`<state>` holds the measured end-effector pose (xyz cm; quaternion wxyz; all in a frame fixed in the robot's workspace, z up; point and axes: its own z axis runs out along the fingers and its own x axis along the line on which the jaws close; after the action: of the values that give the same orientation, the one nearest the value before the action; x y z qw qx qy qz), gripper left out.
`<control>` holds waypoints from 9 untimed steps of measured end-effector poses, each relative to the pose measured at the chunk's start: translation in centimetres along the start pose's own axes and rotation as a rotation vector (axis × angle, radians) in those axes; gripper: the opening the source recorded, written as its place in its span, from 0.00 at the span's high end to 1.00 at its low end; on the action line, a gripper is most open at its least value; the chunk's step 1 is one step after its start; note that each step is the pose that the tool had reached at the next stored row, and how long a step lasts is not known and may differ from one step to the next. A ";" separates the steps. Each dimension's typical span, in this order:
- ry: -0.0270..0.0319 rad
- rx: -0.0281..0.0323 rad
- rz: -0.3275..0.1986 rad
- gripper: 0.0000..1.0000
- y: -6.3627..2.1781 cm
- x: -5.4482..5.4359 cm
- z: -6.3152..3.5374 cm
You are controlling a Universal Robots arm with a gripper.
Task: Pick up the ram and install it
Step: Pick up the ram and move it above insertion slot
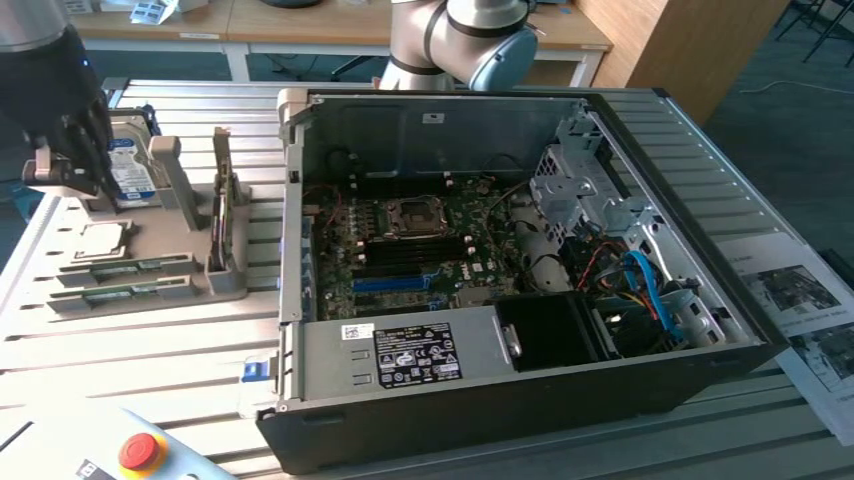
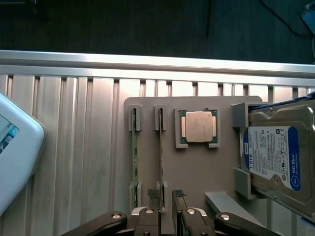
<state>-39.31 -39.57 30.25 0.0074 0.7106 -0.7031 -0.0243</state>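
Gripper [image 2: 165, 194]: low over the holder [image 2: 197, 172]; jaws spread, pinching nothing.
Ram [image 2: 161, 157]: on edge in a holder slot, its end in line with the jaw gap, beside second ram [image 2: 134, 157].
Holder also carries: processor [image 2: 199, 127], hard drive [image 2: 275, 157].
Case [image 1: 534, 400]: open, on the exterior view's right.

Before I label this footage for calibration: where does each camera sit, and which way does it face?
Exterior view: raised off the arm, looking down on the open computer case and parts tray; the arm's joint shows.
Wrist view: on the wrist, looking straight down at the tray; the claw shows, open over one ram.
Shared: tray, hard drive, processor.
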 end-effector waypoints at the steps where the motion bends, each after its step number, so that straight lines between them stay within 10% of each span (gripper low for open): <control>1: -0.0004 0.0000 0.000 0.76 -0.01 0.0 0.19; 9: -0.0037 0.0002 0.000 0.76 -0.07 0.0 1.65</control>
<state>-39.31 -39.57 28.60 0.0060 0.7106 -0.7031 -0.0256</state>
